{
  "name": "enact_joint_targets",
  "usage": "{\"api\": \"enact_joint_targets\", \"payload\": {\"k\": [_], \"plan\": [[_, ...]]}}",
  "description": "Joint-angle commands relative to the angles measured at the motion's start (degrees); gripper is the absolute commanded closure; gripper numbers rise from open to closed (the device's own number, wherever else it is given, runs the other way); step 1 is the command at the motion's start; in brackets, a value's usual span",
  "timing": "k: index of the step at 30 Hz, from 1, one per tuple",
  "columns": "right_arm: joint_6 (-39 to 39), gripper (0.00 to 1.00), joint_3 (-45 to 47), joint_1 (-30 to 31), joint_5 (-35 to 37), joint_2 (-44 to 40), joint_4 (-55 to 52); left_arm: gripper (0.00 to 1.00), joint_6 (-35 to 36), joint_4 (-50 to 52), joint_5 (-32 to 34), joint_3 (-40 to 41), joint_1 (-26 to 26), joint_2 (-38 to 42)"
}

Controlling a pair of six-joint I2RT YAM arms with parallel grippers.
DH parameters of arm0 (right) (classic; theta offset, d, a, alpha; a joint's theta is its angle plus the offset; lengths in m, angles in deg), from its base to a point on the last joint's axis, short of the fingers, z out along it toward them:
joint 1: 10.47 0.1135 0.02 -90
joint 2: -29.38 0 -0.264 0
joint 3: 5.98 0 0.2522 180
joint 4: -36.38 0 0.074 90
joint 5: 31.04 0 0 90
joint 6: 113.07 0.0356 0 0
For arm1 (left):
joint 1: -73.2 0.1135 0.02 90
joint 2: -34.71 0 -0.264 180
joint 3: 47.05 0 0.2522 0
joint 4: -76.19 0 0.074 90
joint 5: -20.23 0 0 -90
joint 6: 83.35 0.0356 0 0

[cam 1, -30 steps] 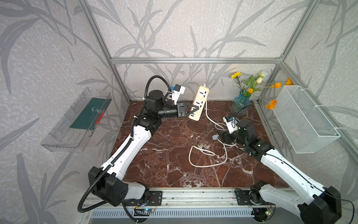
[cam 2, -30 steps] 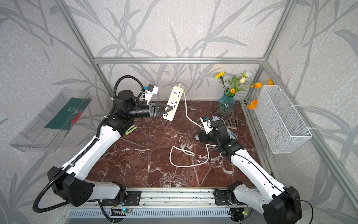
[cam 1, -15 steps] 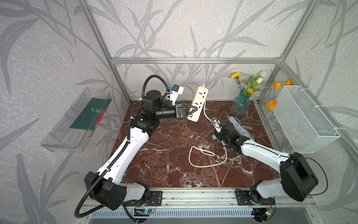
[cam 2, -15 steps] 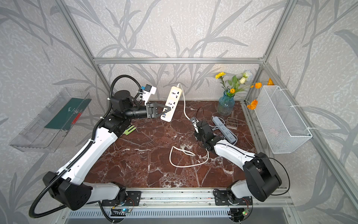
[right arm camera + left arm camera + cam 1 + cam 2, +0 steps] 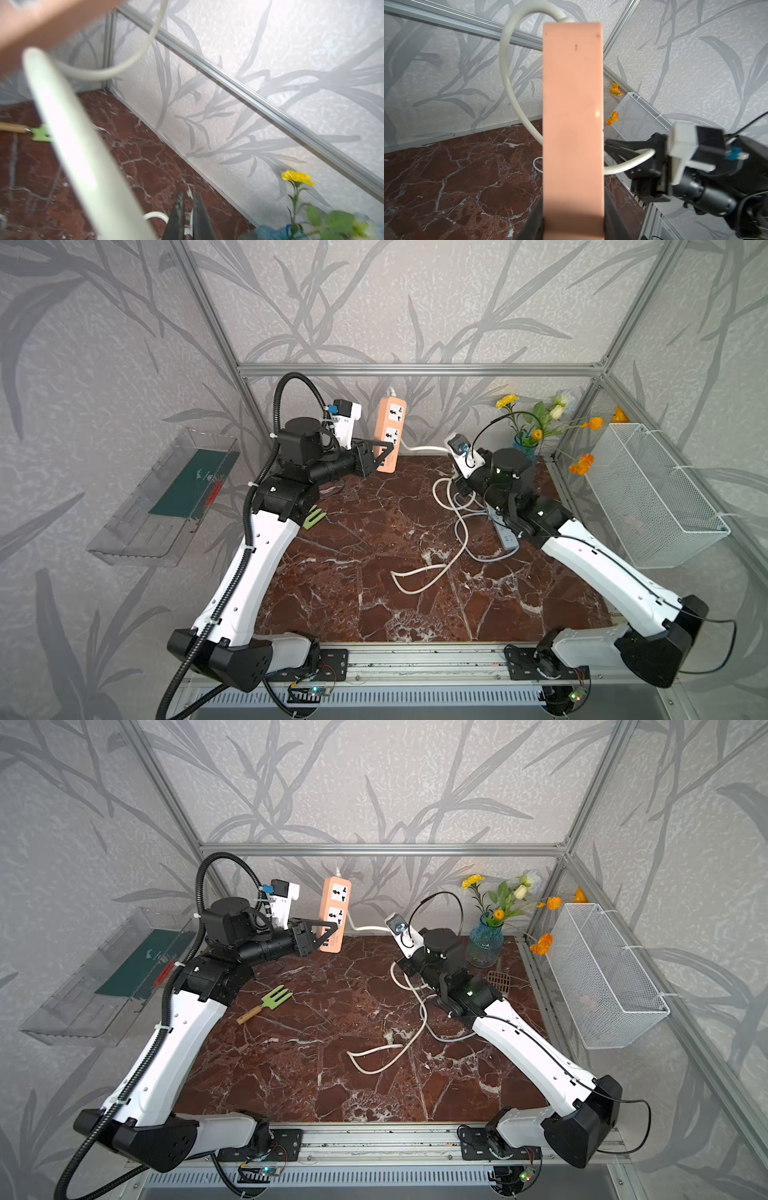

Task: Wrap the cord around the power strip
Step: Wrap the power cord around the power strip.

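Peach plastic power strip (image 5: 390, 427) clamped upright over red-marble desk (image 5: 365, 551) back edge by left gripper (image 5: 383, 452), leaving right gripper (image 5: 188, 199), pinched on white rubber cord (image 5: 424, 447) above desk, free to wind.

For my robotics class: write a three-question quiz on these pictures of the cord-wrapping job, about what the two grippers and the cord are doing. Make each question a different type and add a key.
1. True or false: the left gripper is empty.
2. Multiple choice: the right gripper is shut on A) the green fork, B) the white cord, C) the vase.
3. Fill in: the cord leaves the upright power strip at its ___ end.

Key
1. False: it clamps the power strip.
2. B.
3. Top.
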Motion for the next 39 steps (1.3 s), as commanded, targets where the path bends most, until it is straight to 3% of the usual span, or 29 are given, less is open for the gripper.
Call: {"api": "enact_joint_targets", "payload": {"k": [1, 5, 7, 9, 12, 15, 19, 21, 23, 28, 33, 39], "plan": [[10.7, 1.00, -3.6, -0.2, -13.7, 3.1, -4.8, 1.00, 3.1, -0.5, 3.0, 1.7, 0.8, 1.5], [13.3, 1.00, -4.2, 2.4, -19.8, 5.0, -11.1, 1.00, 3.8, -0.2, 3.8, 2.2, 2.4, 3.6], [15.4, 1.00, -1.5, 1.8, -18.3, 5.0, -12.2, 1.00, 4.0, 0.1, 5.2, 2.7, 3.4, 4.3], [17.3, 1.00, -0.1, 0.8, -15.7, 5.7, -15.1, 1.00, 3.7, -0.1, 5.2, 2.8, 4.1, 4.6], [11.0, 1.00, 2.1, 3.2, -5.5, 5.4, -19.4, 1.00, 4.6, 1.0, 5.6, 0.8, 4.1, 4.4], [3.0, 1.00, 5.3, 6.1, 3.6, 3.1, -22.0, 1.00, 10.8, 6.2, 11.5, -2.2, 3.9, 2.9], [-6.3, 1.00, 10.5, 10.9, 4.7, -6.0, -19.5, 1.00, 25.4, 13.0, 24.9, -1.9, 2.2, -0.8], [-8.4, 1.00, 8.7, 11.6, 5.5, -9.0, -20.0, 1.00, 31.9, 16.6, 31.1, -1.0, 0.4, -3.1], [-10.6, 1.00, 5.1, 11.9, 4.9, -11.0, -21.3, 1.00, 35.6, 17.8, 32.8, 1.1, -0.3, -4.1], [-13.9, 1.00, -3.2, 14.1, -5.9, -11.2, -28.0, 1.00, 38.0, 14.9, 28.8, 4.3, -1.0, -6.1], [-18.9, 1.00, -7.7, 14.3, -6.4, -6.0, -23.9, 1.00, 44.9, 16.2, 19.5, 5.0, -4.8, -8.8], [-15.9, 1.00, -20.3, 4.2, -16.9, 3.4, -22.7, 1.00, 52.5, 19.4, 6.8, 6.2, -6.1, -10.0]]}}
